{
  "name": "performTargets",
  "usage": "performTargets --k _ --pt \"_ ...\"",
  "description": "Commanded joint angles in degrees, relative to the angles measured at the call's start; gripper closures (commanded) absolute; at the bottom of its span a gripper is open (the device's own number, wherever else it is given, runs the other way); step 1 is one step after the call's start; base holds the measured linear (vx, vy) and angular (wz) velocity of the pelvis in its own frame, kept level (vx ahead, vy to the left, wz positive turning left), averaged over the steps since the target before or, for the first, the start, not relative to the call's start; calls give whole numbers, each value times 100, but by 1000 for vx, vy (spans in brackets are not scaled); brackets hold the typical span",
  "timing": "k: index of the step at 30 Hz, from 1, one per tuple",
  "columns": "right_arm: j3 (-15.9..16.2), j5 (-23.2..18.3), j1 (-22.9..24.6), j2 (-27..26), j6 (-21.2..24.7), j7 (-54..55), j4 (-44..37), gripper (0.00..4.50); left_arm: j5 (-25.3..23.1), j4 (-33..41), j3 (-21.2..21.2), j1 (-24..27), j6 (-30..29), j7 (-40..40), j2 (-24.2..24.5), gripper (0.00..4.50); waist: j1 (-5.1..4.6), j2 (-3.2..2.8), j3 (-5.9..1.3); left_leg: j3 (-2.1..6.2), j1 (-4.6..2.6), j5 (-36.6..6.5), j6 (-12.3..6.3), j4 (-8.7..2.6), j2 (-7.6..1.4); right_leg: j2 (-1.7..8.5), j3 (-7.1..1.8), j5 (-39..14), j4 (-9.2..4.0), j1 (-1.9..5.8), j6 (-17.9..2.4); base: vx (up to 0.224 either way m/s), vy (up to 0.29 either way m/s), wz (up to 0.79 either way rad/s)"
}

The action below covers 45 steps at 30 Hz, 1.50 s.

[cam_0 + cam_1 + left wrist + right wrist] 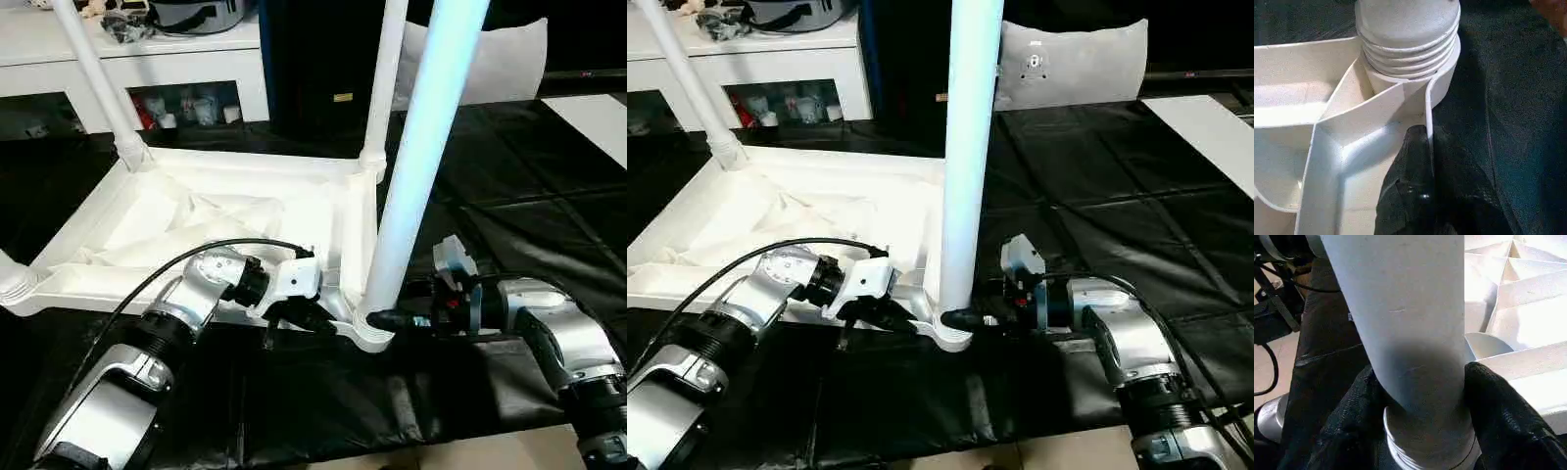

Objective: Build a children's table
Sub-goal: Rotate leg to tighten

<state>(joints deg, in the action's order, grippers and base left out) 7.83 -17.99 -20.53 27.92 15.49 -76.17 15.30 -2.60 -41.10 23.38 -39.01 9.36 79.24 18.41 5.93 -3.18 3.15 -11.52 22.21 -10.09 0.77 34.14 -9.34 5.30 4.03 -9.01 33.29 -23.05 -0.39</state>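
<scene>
The white table top (pixel 196 162) lies upside down on the black work surface. Legs stand in its far corner sockets (pixel 98 69) (pixel 387 78). A long white leg (pixel 421 166) rises from the near right socket (pixel 372 333). My right gripper (pixel 387 318) holds this leg just above its threaded base, with a black finger (pixel 1498 401) pressed on each side. Just left of that corner, my left gripper (pixel 299 318) is shut on the top's thin rim. One of its fingers (pixel 1415 161) lies against the rim wall below the threaded leg end (pixel 1408 34).
A white cabinet (pixel 147 59) stands at the back left and a white cushion (pixel 500 59) at the back right. A white sheet (pixel 598 117) lies at the right edge. Moulded white ribs run inside the table top. Black cover (pixel 509 196) spreads to the right.
</scene>
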Motion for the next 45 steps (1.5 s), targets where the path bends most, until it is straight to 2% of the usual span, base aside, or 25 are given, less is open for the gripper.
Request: performTargets --k 1,6,9,10,12,13,14,15,18,20,21,22,23,24,25,26,27,28,30,32,36,39,40,43,45 --pt "66 -156 26 1 141 -92 -223 235 -42 25 20 -102 32 108 -9 450 -5 123 -426 173 -147 -1261 -347 -406 -430 410 -248 -1597 -339 243 -1321 0 0 0" --pt "19 -255 236 -220 485 378 -561 246 -34 260 -92 52 -477 -355 -89 450 10 114 -416 173 -149 -1270 -341 -409 -431 413 -254 -1656 -351 234 -1307 0 0 0" --pt "-5 -49 307 -496 589 1064 -622 248 -13 555 -235 140 -1060 -876 -245 450 -47 123 -381 190 -164 -1561 -144 -436 -422 420 -258 -2242 -393 213 -1172 0 0 0" --pt "-17 72 323 -622 563 1362 -606 248 -8 696 -285 179 -1297 -1071 -314 450 -57 97 -376 209 -173 -1638 -78 -445 -428 425 -258 -2318 -392 206 -1158 0 0 0" --pt "-46 300 310 -829 569 1909 -514 248 11 892 -374 232 -1598 -1383 -447 450 -139 119 -349 225 -178 -1885 14 -454 -385 417 -234 -2753 -464 192 -1009 0 0 0" --pt "-46 300 310 -829 569 1909 -514 249 11 892 -374 232 -1598 -1383 -447 450 -195 117 -342 252 -148 -1945 40 -470 -381 416 -225 -2902 -470 215 -910 0 0 0" --pt "-73 431 272 -944 575 2226 -407 250 35 1000 -429 256 -1806 -1566 -552 450 -246 110 -342 258 -168 -2051 73 -476 -387 407 -223 -2950 -489 193 -859 0 0 0" --pt "-216 734 75 -1288 484 3140 24 250 24 1175 -551 253 -2325 -2183 -937 450 -314 126 -342 262 -171 -2139 98 -472 -381 400 -218 -2915 -486 182 -881 0 0 0" --pt "-282 816 -10 -1413 467 3487 182 252 6 1235 -582 244 -2517 -2412 -1082 450 -447 130 -342 277 -133 -2179 77 -458 -346 396 -188 -2963 -503 202 -880 0 0 0" --pt "-511 943 -303 -1698 357 4320 656 252 -59 1115 -719 99 -2792 -3122 -1492 450 -496 125 -346 266 -140 -2181 18 -445 -332 391 -186 -2975 -541 183 -852 0 0 0" --pt "-673 1065 -589 -1930 251 4982 1086 253 -93 886 -939 -97 -2875 -3905 -1868 450 -550 137 -356 262 -136 -2145 -17 -420 -313 382 -179 -2922 -550 181 -872 0 0 0" --pt "-673 1065 -589 -1930 251 4982 1086 253 -93 886 -939 -97 -2875 -3905 -1868 450 -584 127 -355 254 -137 -2140 -25 -409 -302 370 -178 -2900 -543 166 -897 0 0 0" --pt "-735 1118 -717 -2033 235 5273 1294 253 -108 814 -1033 -179 -2867 -4207 -1987 450 -578 135 -371 260 -141 -2086 -70 -402 -295 375 -167 -2858 -566 180 -888 0 0 0" --pt "-747 1137 -737 -2059 218 5328 1339 253 -129 838 -1046 -183 -2870 -4254 -1994 450 -603 139 -368 254 -118 -2045 -102 -404 -293 370 -172 -2786 -558 188 -906 0 0 0" --pt "-750 1141 -741 -2067 208 5337 1353 253 -137 849 -1050 -184 -2870 -4267 -1994 450 -601 140 -371 252 -102 -1994 -171 -407 -298 368 -171 -2680 -558 205 -915 0 0 0" --pt "-754 1146 -727 -2099 110 5262 1375 219 -194 923 -1048 -173 -2884 -4291 -1946 450 -587 167 -396 233 -86 -1818 -285 -394 -297 371 -190 -2410 -531 221 -970 0 0 0" --pt "-754 1146 -727 -2099 110 5262 1375 219 -194 923 -1048 -173 -2884 -4291 -1946 450 -579 163 -398 223 -86 -1755 -326 -392 -298 368 -199 -2310 -523 216 -1002 0 0 0" --pt "-768 1132 -695 -2104 18 5208 1342 198 -230 949 -1020 -159 -2851 -4256 -1885 450 -575 163 -398 217 -81 -1695 -364 -387 -298 369 -203 -2231 -517 220 -1032 0 0 0" --pt "-790 1078 -622 -2088 -74 5071 1247 182 -279 976 -973 -125 -2786 -4168 -1768 450 -522 154 -421 203 -74 -1419 -479 -378 -313 370 -211 -1866 -470 244 -1141 0 0 0" --pt "-856 918 -462 -1972 -233 4762 1030 160 -318 995 -918 -45 -2649 -3964 -1571 450 -463 139 -435 189 -85 -1248 -545 -366 -314 365 -213 -1600 -441 255 -1206 0 0 0" --pt "-894 784 -322 -1740 -480 4316 865 129 -324 975 -866 28 -2499 -3744 -1430 450 -408 133 -446 184 -77 -973 -675 -356 -337 360 -207 -1175 -379 278 -1354 0 0 0" --pt "-826 695 -188 -1421 -659 3780 723 96 -286 879 -760 61 -2282 -3466 -1304 450 -346 139 -439 176 -85 -1011 -703 -351 -340 364 -205 -1220 -385 284 -1364 0 0 0" --pt "-796 651 -131 -1291 -720 3513 656 91 -253 853 -713 77 -2157 -3303 -1247 450 -335 116 -435 176 -87 -1048 -699 -352 -341 369 -207 -1268 -393 285 -1348 0 0 0" --pt "-718 520 6 -944 -785 2809 437 60 -211 745 -637 85 -1849 -2939 -1087 450 -314 132 -426 181 -85 -1158 -688 -361 -354 364 -210 -1385 -404 290 -1275 0 0 0" --pt "-619 529 72 -601 -901 2322 311 47 -166 647 -545 93 -1521 -2472 -901 450 -285 127 -415 187 -108 -1286 -641 -375 -354 362 -200 -1672 -437 270 -1210 0 0 0"
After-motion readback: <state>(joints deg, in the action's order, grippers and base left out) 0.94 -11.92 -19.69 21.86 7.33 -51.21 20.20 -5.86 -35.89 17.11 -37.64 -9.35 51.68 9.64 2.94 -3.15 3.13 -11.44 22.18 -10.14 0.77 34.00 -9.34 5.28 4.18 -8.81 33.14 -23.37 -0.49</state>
